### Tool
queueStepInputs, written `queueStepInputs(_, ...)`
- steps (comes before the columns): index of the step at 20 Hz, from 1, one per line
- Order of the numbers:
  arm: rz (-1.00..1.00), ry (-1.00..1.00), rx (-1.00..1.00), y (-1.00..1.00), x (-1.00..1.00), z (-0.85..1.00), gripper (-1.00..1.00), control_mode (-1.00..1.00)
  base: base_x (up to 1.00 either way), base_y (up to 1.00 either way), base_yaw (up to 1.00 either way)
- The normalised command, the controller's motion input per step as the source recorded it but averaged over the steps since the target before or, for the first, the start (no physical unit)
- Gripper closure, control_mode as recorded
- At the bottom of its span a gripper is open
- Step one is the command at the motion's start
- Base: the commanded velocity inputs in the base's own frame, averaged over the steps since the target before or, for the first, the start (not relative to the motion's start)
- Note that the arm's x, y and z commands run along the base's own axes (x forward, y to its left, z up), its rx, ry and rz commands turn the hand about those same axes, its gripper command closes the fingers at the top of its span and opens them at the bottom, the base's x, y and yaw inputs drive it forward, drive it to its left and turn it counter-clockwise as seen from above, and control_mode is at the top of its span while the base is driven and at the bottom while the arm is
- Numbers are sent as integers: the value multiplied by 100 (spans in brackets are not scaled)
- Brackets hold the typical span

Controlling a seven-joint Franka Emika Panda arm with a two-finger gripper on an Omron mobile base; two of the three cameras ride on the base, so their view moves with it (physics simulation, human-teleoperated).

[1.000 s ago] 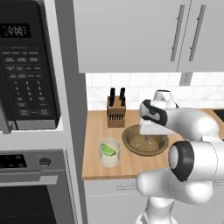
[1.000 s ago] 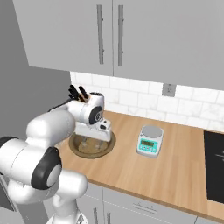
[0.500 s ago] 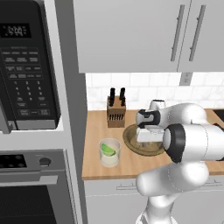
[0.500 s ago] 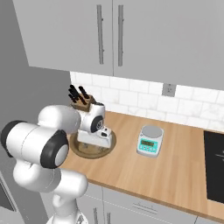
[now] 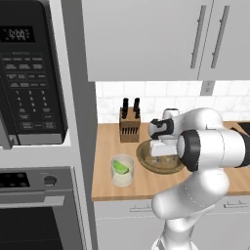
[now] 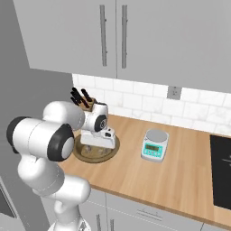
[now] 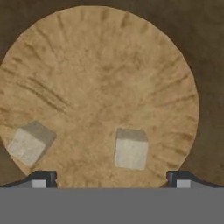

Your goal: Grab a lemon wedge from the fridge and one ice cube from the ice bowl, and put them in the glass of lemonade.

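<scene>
Now, view by view:

Left base view: my fingers (image 5: 165, 157) hang spread apart over the ice bowl (image 5: 146, 157), which sits on the wooden desk (image 5: 110, 146) just right of the glass of lemonade (image 5: 122, 170). The lemon wedge (image 5: 120, 168) lies inside the glass. A knife block (image 5: 129, 126) stands behind the bowl against the tiled wall; a black microwave (image 5: 29, 73) and oven (image 5: 34, 215) fill the left side.

Right base view: my hand reaches down over the ice bowl (image 6: 113, 152) with my fingers (image 6: 97, 145) released, holding nothing. A small teal kitchen scale (image 6: 154, 145) sits on the desk (image 6: 180, 176) to the bowl's right, apart from it. Grey cabinets (image 6: 135, 36) hang above.

Hand view: my two finger tips stand wide at the bottom, one at each side. Between them an ice cube (image 7: 130, 148) rests on the bowl's (image 7: 105, 78) wooden floor. A second ice cube (image 7: 29, 142) lies near the rim, beside one tip.
</scene>
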Motion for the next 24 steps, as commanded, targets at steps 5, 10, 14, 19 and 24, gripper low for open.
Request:
queueStepInputs(5, 0, -6, 0, 0, 25, -13, -100, -100, 0, 0, 0)
queueStepInputs(10, 0, 1, 0, 3, 4, -21, -100, -100, 0, 0, 0)
queueStepInputs(14, 0, 3, 0, 16, -10, -8, -100, -100, 0, 0, 0)
queueStepInputs(19, 0, -7, 0, 1, -17, 0, -100, -100, 0, 0, 0)
queueStepInputs(24, -2, -16, 0, 0, -14, 0, -100, -100, 0, 0, 0)
